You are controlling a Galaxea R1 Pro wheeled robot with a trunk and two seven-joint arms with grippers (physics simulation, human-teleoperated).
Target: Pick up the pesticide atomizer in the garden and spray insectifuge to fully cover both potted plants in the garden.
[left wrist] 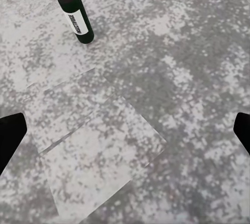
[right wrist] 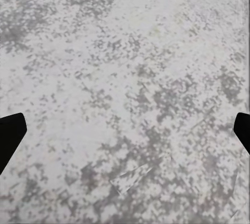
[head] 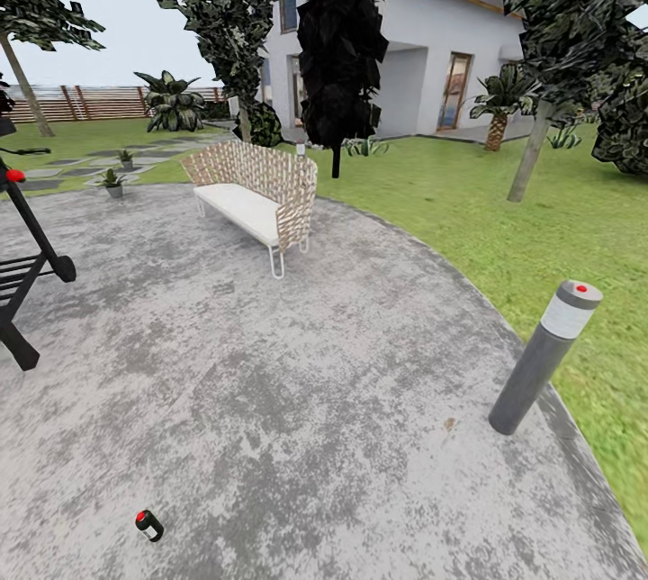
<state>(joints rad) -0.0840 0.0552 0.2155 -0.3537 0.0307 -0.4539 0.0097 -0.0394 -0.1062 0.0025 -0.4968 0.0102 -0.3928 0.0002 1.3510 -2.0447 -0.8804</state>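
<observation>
The pesticide atomizer [head: 148,525] stood on the paved patch [head: 315,400] at seven o'clock; two potted plants [head: 113,182], seemingly, sat at eleven. Left end effector [left wrist: 125,133] and right end effector [right wrist: 125,133] gaped wide.

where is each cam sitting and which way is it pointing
Head view: on the robot's head, looking forward and down over the paved patch toward the bench; none of its body shows.
Left wrist view: above the paving, facing down; dark left gripper fingertips at both edges.
Right wrist view: likewise, right gripper over bare paving.
Head and left wrist views share the pesticide atomizer.
</observation>
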